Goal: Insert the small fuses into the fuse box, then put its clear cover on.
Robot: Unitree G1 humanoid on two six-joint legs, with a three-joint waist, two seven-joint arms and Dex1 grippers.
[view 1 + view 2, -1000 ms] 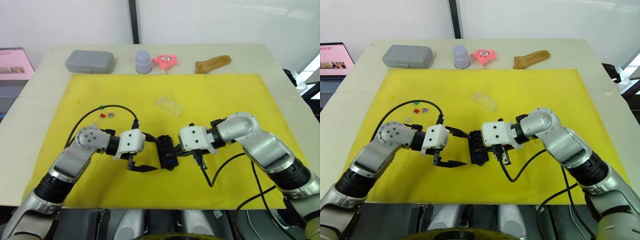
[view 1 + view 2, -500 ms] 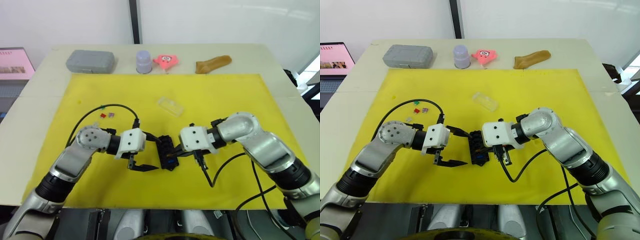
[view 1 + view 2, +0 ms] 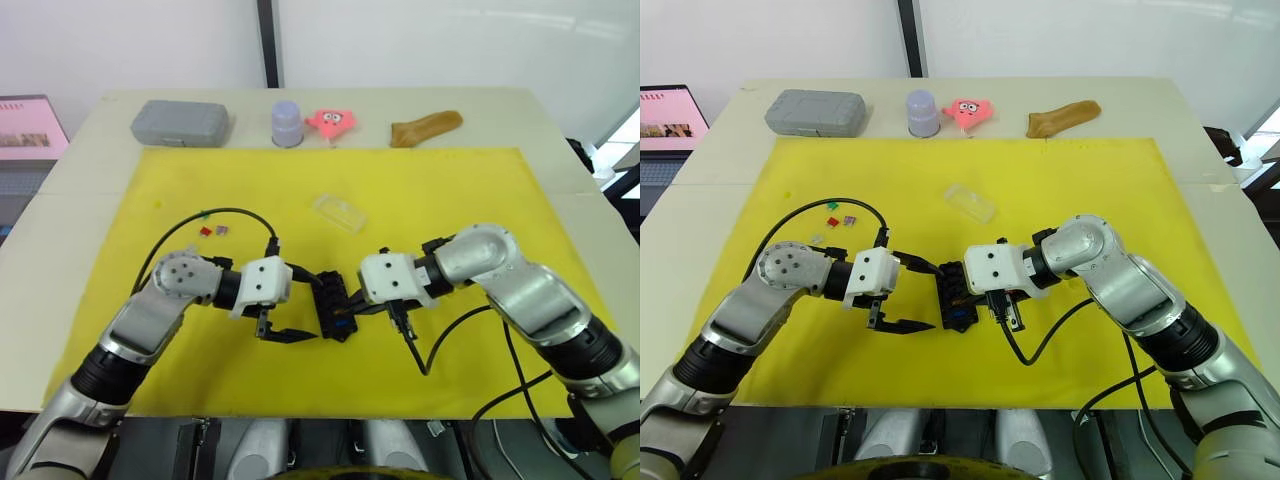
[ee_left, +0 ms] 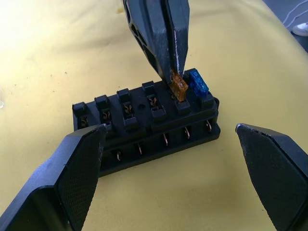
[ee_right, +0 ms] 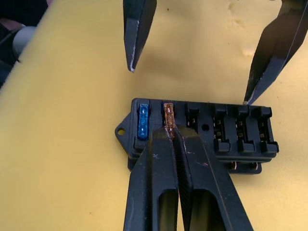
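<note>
The black fuse box (image 3: 335, 303) lies mid-mat, between both grippers. A blue fuse (image 5: 143, 120) sits in its end slot. An amber fuse (image 5: 168, 112) stands in the slot beside it, and my right gripper (image 5: 169, 134) is shut on its top edge. My left gripper (image 4: 169, 128) is open, its fingers (image 4: 77, 173) both on the box's left side, one tip at its edge. The clear cover (image 3: 339, 213) lies farther back on the mat. Green (image 3: 203, 212), red (image 3: 205, 230) and purple (image 3: 222, 231) fuses lie loose at the mat's left.
The yellow mat (image 3: 450, 200) covers most of the table. Along the back edge stand a grey case (image 3: 180, 122), a lilac cup (image 3: 287, 123), a pink toy (image 3: 333, 121) and a brown object (image 3: 425, 127). Black cables loop beside both wrists.
</note>
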